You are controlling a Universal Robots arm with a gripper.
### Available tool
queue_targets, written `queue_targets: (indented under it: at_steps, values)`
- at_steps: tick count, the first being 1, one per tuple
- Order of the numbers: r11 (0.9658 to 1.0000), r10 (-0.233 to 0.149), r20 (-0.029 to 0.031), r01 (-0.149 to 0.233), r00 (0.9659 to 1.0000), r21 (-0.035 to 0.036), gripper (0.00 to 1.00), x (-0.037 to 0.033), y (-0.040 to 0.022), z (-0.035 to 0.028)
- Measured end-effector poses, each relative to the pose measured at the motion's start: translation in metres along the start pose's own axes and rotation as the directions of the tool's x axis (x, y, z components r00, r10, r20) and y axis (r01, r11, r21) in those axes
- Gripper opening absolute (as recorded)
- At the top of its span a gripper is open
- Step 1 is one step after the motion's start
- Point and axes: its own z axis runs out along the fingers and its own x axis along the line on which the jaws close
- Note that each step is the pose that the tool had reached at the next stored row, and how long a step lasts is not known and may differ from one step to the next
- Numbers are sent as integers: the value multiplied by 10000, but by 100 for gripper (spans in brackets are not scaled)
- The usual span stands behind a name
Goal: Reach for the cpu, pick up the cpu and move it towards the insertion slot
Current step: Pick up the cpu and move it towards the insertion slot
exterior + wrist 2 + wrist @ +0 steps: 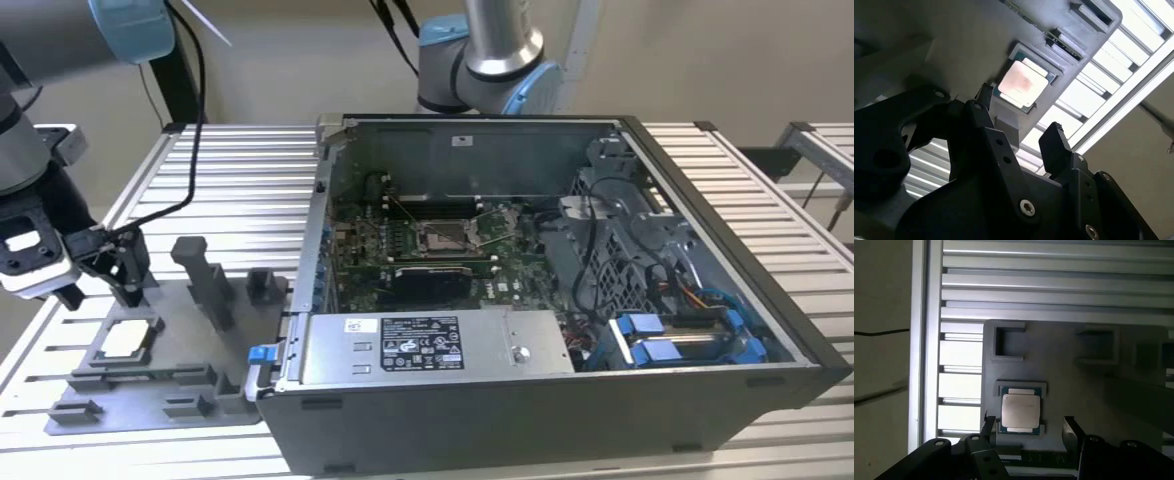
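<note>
The cpu (124, 340) is a small flat silvery square lying in a recess of the grey fixture plate (167, 400) on the exterior view's left. Both wrist views show the cpu (1022, 84) (1021, 409) seated in its holder, untouched. My gripper (104, 272) hangs just above the fixture, a little beyond the chip, with its black fingers (1054, 145) spread apart and nothing between them. In the first wrist view the gripper (1029, 426) straddles the near edge of the chip from above. The insertion slot (445, 236) sits with its shiny frame on the motherboard inside the open computer case (694, 330).
Tall grey posts (211, 280) rise from the fixture plate beside the gripper. The case stands on a slatted aluminium table (240, 180). A second arm's base (487, 60) stands behind the case. Cables and blue drive brackets (667, 335) fill the case on the exterior view's right.
</note>
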Motion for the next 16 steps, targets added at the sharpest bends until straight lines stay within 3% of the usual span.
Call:
queue_targets:
  at_steps: [16]
  values:
    - [10000, 0, -1, 0, 10000, 0, 100, 0, -5, 39]
